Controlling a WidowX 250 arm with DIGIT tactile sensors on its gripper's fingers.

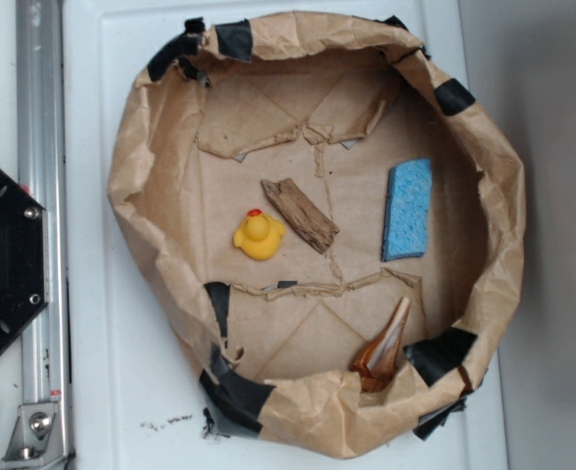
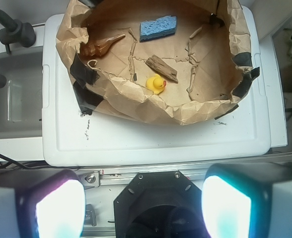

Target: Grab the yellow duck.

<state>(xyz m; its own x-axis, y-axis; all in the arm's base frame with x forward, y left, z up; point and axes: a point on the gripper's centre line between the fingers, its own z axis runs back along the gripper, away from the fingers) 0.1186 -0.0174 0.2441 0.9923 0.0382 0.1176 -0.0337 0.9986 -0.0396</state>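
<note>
The yellow duck [image 1: 259,236] [image 2: 156,84] is seen on the paper floor of a brown paper basin [image 1: 136,166] [image 2: 136,99], left of centre in the exterior view. A piece of weathered wood [image 1: 300,214] [image 2: 162,68] lies just beside it on the right, slanted; whether they touch cannot be told. A blue sponge [image 1: 408,209] [image 2: 158,28] is set well apart toward the right wall. An amber-brown pointed object [image 1: 383,346] [image 2: 102,47] leans at the lower right rim. Nothing covers the duck from above. Its red-orange beak is turned toward the top of the exterior view. The gripper [image 2: 143,203] is held well back from the basin, on the side of the metal rail, its fingers [image 2: 56,206] spread wide apart with nothing between them.
</note>
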